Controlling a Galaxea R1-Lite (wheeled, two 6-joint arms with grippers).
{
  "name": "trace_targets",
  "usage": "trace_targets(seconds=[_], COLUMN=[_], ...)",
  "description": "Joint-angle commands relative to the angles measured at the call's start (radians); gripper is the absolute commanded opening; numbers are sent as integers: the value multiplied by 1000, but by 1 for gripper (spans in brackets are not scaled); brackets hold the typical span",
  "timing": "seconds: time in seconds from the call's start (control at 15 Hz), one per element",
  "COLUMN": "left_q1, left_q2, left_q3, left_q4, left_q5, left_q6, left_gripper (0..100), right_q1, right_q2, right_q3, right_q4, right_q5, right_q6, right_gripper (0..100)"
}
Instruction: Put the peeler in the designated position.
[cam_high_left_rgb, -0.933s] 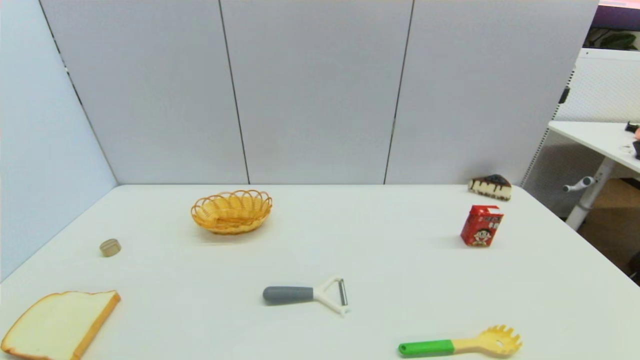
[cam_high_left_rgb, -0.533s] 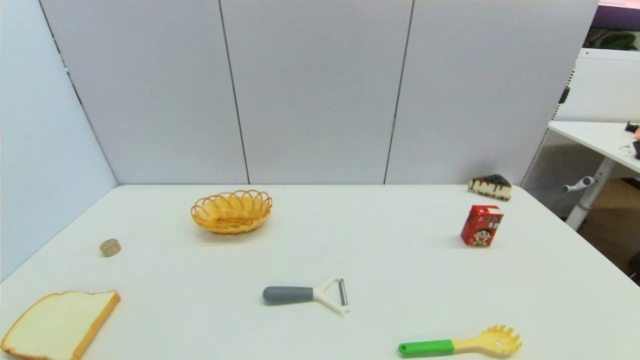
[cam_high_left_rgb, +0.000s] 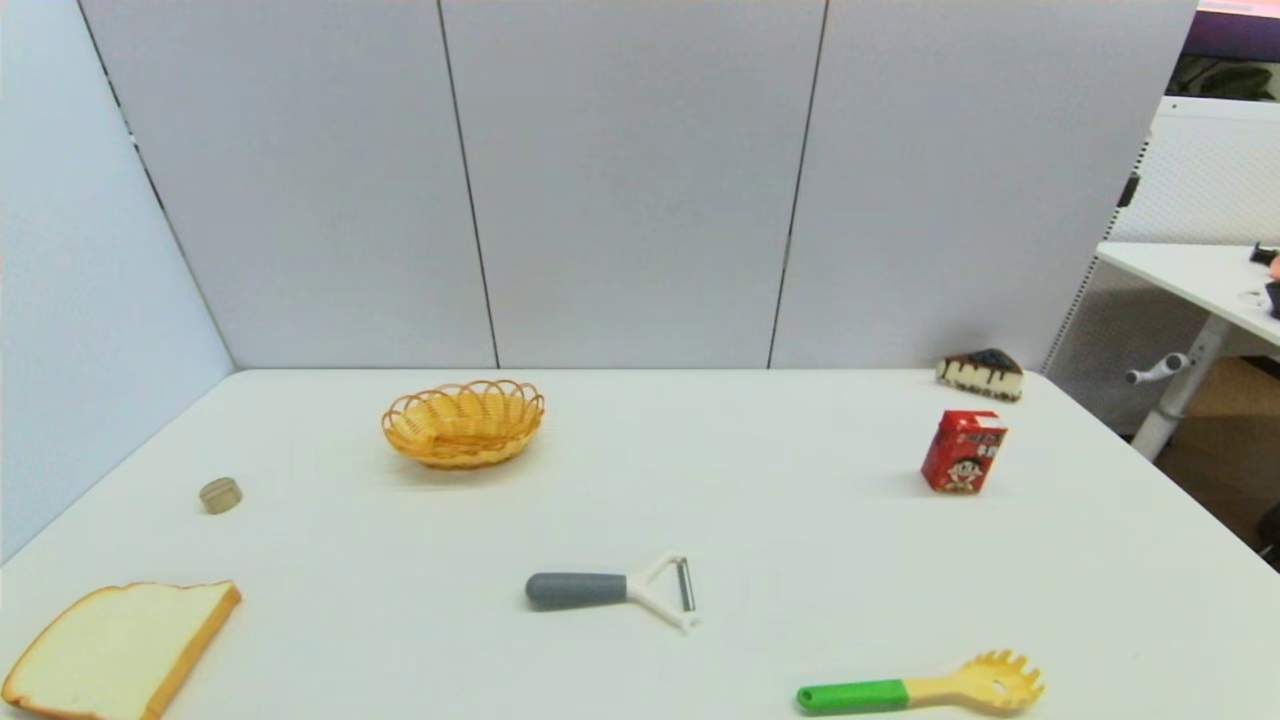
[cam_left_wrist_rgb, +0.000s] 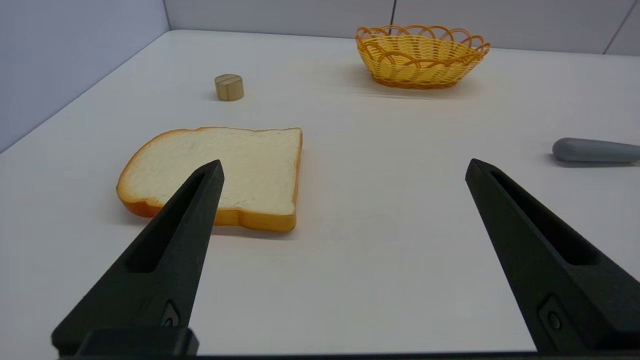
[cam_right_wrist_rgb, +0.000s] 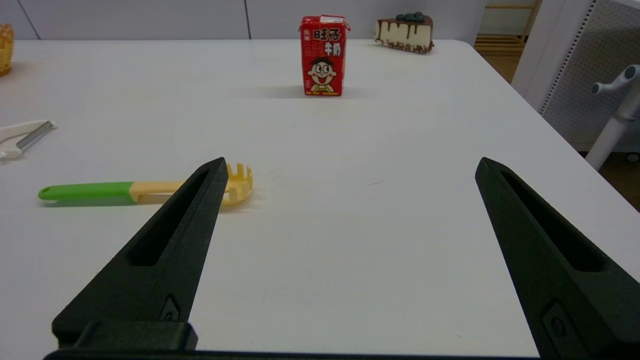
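The peeler (cam_high_left_rgb: 610, 589) lies flat on the white table near the front middle, grey handle pointing left and white forked head with its blade to the right. Its handle end (cam_left_wrist_rgb: 595, 150) shows in the left wrist view, and its head (cam_right_wrist_rgb: 22, 136) in the right wrist view. My left gripper (cam_left_wrist_rgb: 344, 170) is open and low over the front left of the table, with nothing between its fingers. My right gripper (cam_right_wrist_rgb: 350, 167) is open over the front right, also holding nothing. Neither gripper shows in the head view. The designated position has no visible mark.
A slice of bread (cam_high_left_rgb: 115, 648) and a small tan cylinder (cam_high_left_rgb: 220, 495) lie at the left. A yellow wicker basket (cam_high_left_rgb: 463, 422) stands further back. A green-handled pasta spoon (cam_high_left_rgb: 920, 688) lies front right. A red carton (cam_high_left_rgb: 962, 452) and a cake slice (cam_high_left_rgb: 982, 374) are far right.
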Motion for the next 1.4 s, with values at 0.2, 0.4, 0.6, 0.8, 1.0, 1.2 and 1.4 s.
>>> trace_targets(seconds=[0.2, 0.4, 0.6, 0.8, 1.0, 1.2, 1.4], left_q1=[0, -3, -22, -65, -174, -298, -422], left_q2=[296, 634, 973, 1239, 1488, 1695, 1842], left_q3=[-161, -463, -723, -864, -997, -1146, -1232], left_q4=[17, 175, 358, 358, 358, 361, 353], left_q5=[-31, -43, -219, -339, -463, -521, -564], left_q6=[69, 287, 456, 643, 765, 824, 819], left_gripper=[100, 100, 100, 100, 100, 100, 100], right_q1=[0, 0, 0, 0, 0, 0, 0], right_q2=[1, 1, 1, 1, 1, 1, 1], right_q3=[0, 0, 0, 0, 0, 0, 0], right_q4=[0, 0, 0, 0, 0, 0, 0], right_q5=[0, 0, 0, 0, 0, 0, 0], right_q6=[0, 0, 0, 0, 0, 0, 0], right_gripper=[100, 100, 100, 100, 100, 100, 100])
